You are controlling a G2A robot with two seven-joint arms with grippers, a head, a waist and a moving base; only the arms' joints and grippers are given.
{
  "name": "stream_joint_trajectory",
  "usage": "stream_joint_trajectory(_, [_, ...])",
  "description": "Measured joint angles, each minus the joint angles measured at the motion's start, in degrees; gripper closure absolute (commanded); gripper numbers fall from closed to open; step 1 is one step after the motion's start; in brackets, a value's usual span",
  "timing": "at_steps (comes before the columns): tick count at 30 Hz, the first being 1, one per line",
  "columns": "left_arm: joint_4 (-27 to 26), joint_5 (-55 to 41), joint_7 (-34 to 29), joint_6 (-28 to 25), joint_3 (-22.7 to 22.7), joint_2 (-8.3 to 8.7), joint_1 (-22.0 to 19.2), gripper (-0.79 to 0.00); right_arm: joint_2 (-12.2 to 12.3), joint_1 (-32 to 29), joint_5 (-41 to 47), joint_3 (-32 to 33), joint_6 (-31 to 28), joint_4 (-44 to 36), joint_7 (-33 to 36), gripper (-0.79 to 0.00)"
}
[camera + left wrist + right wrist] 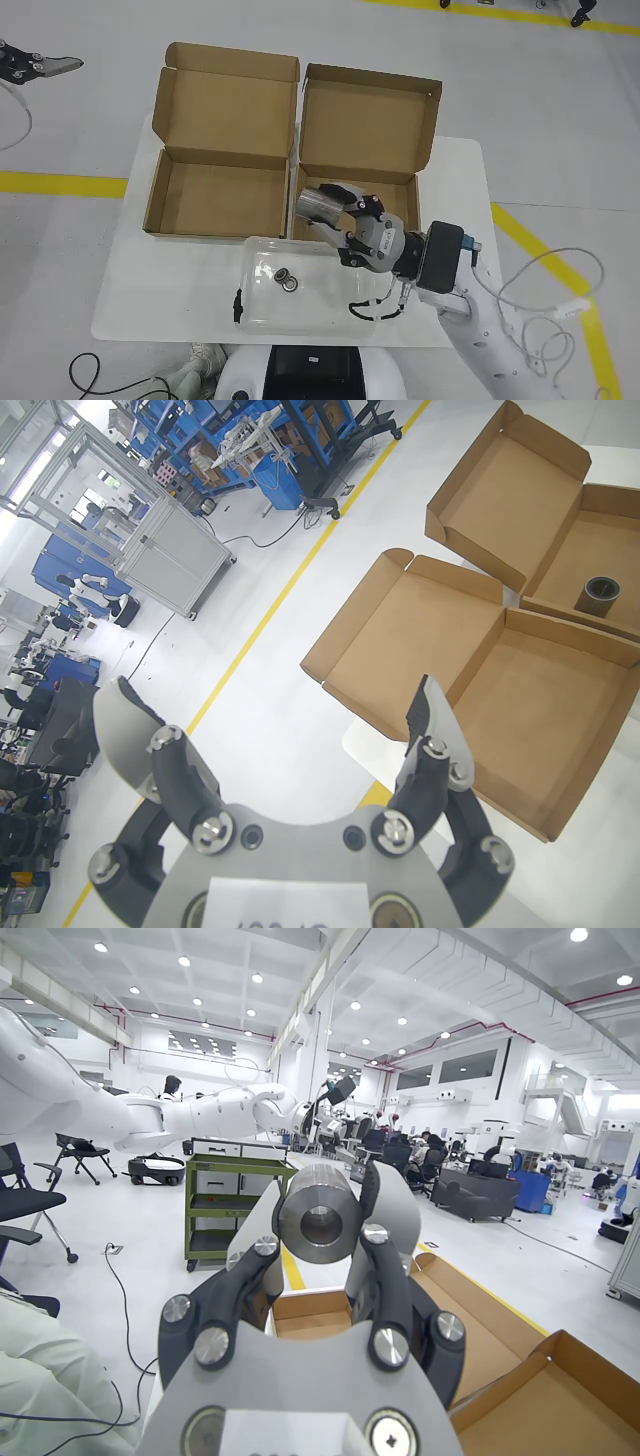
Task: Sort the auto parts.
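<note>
**Steel sleeve gripped over the right-hand box**

Steel-grey and hollow, the cylindrical sleeve (318, 203) sits clenched in the right claw (327, 1188). One finger presses on each side of its round body, and its open bore faces back toward the wrist. From above, the part hangs at the near-left corner of the right cardboard box (400, 192), tilted rather than upright. It hangs well clear of the box floor.

The left cardboard box (215, 200) stands just beside the right one, their side walls touching, and both have their lids folded back away from the robot. A clear plastic container (262, 300) rests on the white tabletop (140, 290) nearer the robot, its far edge just in front of the two boxes. Two small metal rings (285, 279) lie side by side inside it.

The left claw (272, 695) is released, its fingers spread wide with nothing between them. It hangs off to the left, well apart from the boxes and beyond the tabletop's far-left corner, over the floor.
</note>
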Motion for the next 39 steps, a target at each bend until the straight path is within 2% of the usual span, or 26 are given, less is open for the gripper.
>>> stream_joint_trajectory(7, [0.00,0.00,0.00,0.00,0.00,0.00,0.00,-0.785,0.05,1.58,1.83,-0.27,1.68,0.83,11.25,0.000])
stream_joint_trajectory(18, [0.00,0.00,0.00,0.00,0.00,0.00,0.00,-0.785,-0.03,1.91,-1.69,-1.05,16.44,-2.18,38.34,0.000])
stream_joint_trajectory(27, [0.00,0.00,0.00,0.00,0.00,0.00,0.00,-0.785,-1.02,5.50,-1.29,-3.26,27.82,1.56,56.82,0.000])
stream_joint_trajectory(31, [0.00,0.00,0.00,0.00,0.00,0.00,0.00,-0.785,-1.51,7.24,-0.11,-4.28,31.01,4.17,62.62,0.000])
stream_joint_trajectory(39, [0.00,0.00,0.00,0.00,0.00,0.00,0.00,-0.785,-2.49,11.80,2.66,-6.97,31.93,11.50,71.97,0.000])
